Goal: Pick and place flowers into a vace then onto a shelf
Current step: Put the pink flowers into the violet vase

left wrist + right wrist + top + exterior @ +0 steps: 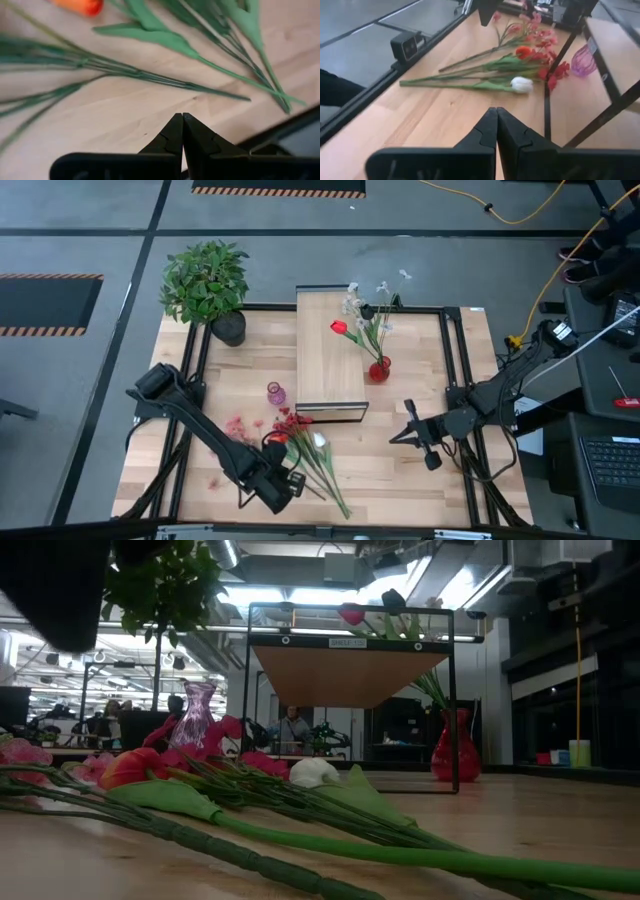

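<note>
Flowers [305, 445] are laid loose on counter [400, 470]. Left tool [293, 483] is closed, empty, beside stalks; right tool [408, 412] closed, empty, near shelf [327, 350].

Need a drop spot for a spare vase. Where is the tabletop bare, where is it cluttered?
Bare: the left strip just in front of the potted plant; also the front stretch between the loose flowers and the right gripper. Crowded: ahead of the shelf, around the pink vase. The red vase is beside the shelf.

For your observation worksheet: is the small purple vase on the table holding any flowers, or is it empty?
Empty. The purple vase stands upright with nothing rising from its mouth; the loose flowers lie flat on the table beside it.
</note>
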`<state>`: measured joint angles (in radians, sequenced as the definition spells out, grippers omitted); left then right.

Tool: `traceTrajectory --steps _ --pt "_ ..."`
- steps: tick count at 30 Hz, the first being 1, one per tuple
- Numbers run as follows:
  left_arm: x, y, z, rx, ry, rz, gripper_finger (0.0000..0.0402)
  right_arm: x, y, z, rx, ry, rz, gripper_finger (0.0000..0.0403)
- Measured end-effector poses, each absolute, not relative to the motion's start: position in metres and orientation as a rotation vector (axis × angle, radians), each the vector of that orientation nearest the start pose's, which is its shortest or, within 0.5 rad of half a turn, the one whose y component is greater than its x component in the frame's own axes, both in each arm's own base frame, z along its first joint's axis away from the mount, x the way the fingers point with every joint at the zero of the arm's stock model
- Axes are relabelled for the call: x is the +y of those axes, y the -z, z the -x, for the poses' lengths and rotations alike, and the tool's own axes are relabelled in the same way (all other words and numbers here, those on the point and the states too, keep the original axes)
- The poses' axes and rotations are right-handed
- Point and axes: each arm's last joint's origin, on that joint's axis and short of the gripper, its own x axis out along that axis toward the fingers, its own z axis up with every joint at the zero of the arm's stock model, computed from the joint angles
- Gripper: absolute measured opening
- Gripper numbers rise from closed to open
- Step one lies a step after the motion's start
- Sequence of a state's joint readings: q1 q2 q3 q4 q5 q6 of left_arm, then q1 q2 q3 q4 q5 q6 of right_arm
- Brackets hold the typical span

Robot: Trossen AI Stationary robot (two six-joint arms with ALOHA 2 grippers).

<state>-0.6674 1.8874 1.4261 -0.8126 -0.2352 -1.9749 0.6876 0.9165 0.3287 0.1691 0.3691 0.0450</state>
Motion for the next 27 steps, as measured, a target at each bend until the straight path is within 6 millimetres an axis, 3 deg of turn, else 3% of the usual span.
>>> traceTrajectory --steps 12,27 --pt "-0.230 -0.185 -0.303 0.920 -0.983 1.270 0.0019 0.102 -0.165 -0.140 0.383 -0.309 0.205 0.0007" --pt "-0.227 -0.183 -0.301 0.832 -1.123 1.396 0.0141 0.099 -0.155 -0.137 0.376 -0.314 0.199 0.0007"
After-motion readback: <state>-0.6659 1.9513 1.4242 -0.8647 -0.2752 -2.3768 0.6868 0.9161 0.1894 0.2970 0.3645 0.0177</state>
